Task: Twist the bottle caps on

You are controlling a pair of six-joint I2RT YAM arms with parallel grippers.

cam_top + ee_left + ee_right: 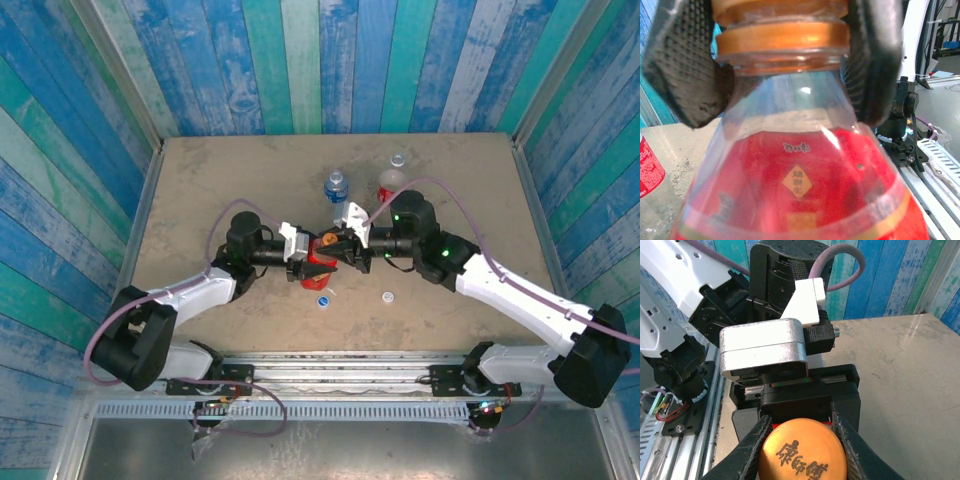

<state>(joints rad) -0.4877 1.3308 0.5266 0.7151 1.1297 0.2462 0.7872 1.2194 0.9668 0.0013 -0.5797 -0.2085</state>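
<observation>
Tan desk [200, 200]: at its middle my left end effector [782, 75] clamps the red bottle [800, 190] by the neck, while my right end effector [802, 440] pinches the orange cap [802, 460] onto it. Behind wait the blue-label bottle [336, 188] and red-label bottle [388, 183], uncapped, I judge. Overhead shows the blue cap [323, 299] and white cap [387, 296] lying loose; the wrist views show both grips.

Overhead view: a flat, tan-brown, scuffed bench [230, 180] is enclosed on three sides by walls of vertical wooden planks painted in blue, teal and white stripes [330, 60], with grey metal trim strips [145, 210] running where the walls meet the bench. Along the near edge lie a silver aluminium rail [340, 365], a pale perforated strip [330, 410] just in front of it, and a dull grey metal sheet [330, 450] lowest in the view.
</observation>
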